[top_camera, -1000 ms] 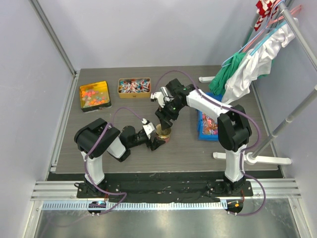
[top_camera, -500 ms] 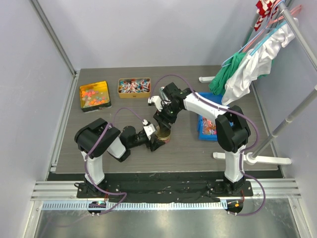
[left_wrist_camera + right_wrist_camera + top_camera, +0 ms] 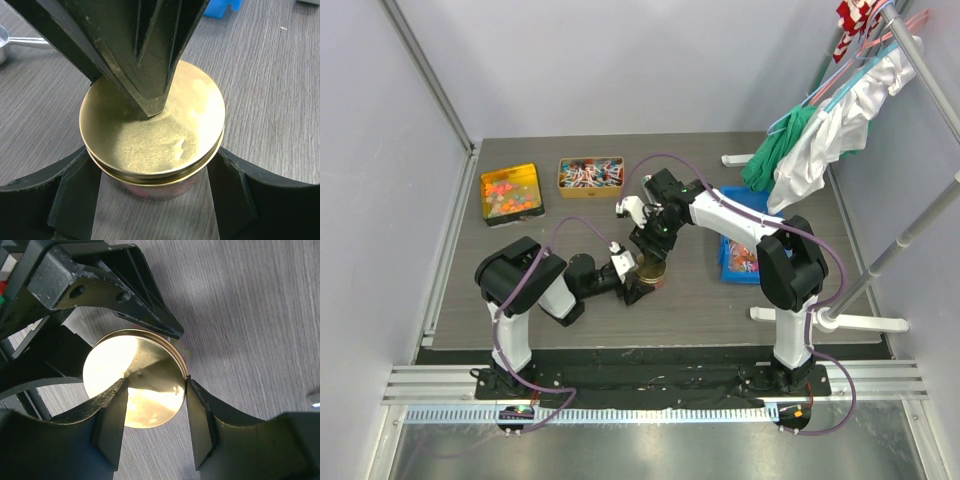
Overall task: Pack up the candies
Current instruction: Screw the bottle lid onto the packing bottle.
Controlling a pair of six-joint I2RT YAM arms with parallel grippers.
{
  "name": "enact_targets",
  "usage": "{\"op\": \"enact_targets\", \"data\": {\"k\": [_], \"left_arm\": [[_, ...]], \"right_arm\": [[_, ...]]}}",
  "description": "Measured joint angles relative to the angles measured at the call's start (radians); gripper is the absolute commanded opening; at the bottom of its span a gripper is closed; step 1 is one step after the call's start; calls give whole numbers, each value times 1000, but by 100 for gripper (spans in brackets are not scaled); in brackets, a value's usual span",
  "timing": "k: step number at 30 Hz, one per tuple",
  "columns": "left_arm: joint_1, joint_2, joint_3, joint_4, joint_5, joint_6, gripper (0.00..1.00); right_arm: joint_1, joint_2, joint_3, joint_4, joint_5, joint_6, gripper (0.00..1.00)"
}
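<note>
A small glass jar (image 3: 651,271) with a gold lid (image 3: 150,130) stands mid-table; pinkish candies (image 3: 150,189) show faintly through its wall. My left gripper (image 3: 152,161) reaches in low from the left, a finger (image 3: 80,190) pressed to each side of the jar under the lid. Above it, my right gripper (image 3: 155,385) points down with its jaws apart. One fingertip (image 3: 120,390) rests on the lid (image 3: 135,390), and the other sits at its rim. More candies fill a gold tin (image 3: 511,192), a second tin (image 3: 590,175) and a blue bin (image 3: 738,252).
A metal scoop (image 3: 17,42) lies on the table beyond the jar. At the right a clothes rack (image 3: 920,215) holds green and white garments (image 3: 820,130), and its white feet (image 3: 832,321) rest on the table. Grey walls close in the left and back.
My right gripper has shifted a little left and down onto the jar's lid, and its jaws have narrowed. The left gripper and the jar have stayed put.
</note>
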Motion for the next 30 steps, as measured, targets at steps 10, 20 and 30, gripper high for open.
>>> {"op": "enact_targets", "data": {"k": [10, 20, 30], "left_arm": [[-1, 24, 14, 22, 0, -8, 32], [0, 66, 42, 53, 51, 3, 37], [4, 79, 51, 62, 93, 19, 43]], "right_arm": [[-1, -2, 3, -8, 22, -5, 51], [-18, -2, 13, -37, 24, -14, 47], [-20, 35, 64, -95, 11, -2, 53]]}}
